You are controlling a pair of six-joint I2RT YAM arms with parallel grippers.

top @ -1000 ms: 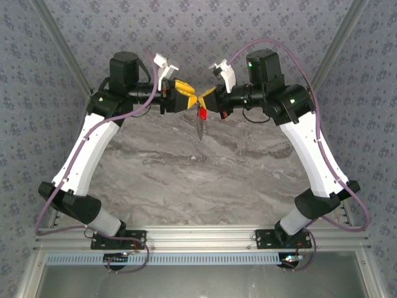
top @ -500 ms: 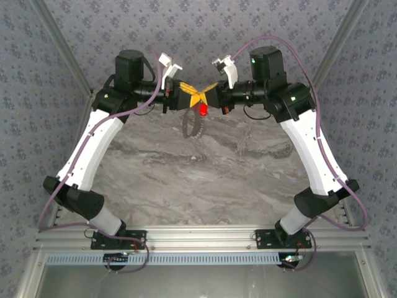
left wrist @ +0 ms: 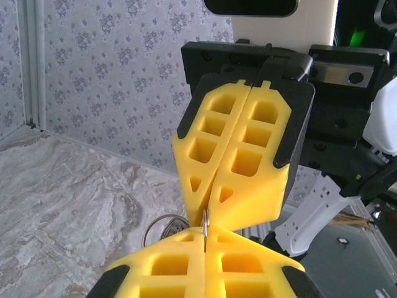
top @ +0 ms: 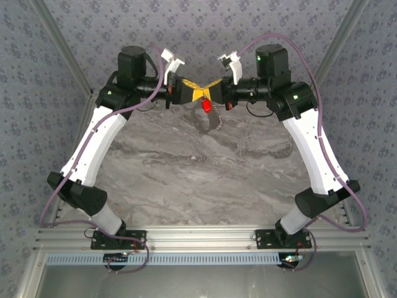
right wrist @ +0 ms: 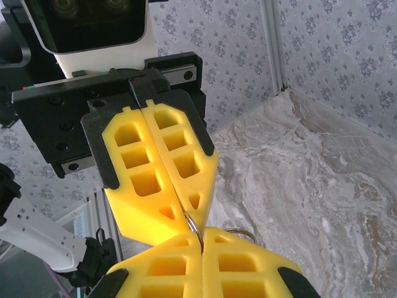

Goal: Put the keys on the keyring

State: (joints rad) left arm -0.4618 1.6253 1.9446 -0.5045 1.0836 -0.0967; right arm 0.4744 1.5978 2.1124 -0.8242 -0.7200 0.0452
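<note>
Closest to the lens, my left gripper's yellow honeycomb fingers are pressed flat together, and a thin silvery metal sliver stands up out of their seam. The right gripper meets them tip to tip. Its yellow fingers are also pressed together, and the same sliver runs up into their point. I cannot tell whether this sliver is part of the key or of the ring.

From above, the tiny bright red key piece hangs just under the joined tips. The thin grey metal keyring loop dangles right below it, held clear above the grey marble table, towards the far side. Behind stands the floral-papered wall.

As I judge it, the threading is under way but unfinished. Key and loop are together in the air between my two hands, but the pictures do not show whether the red piece is on the wire. What is left is to seat it fully and then let go.
</note>
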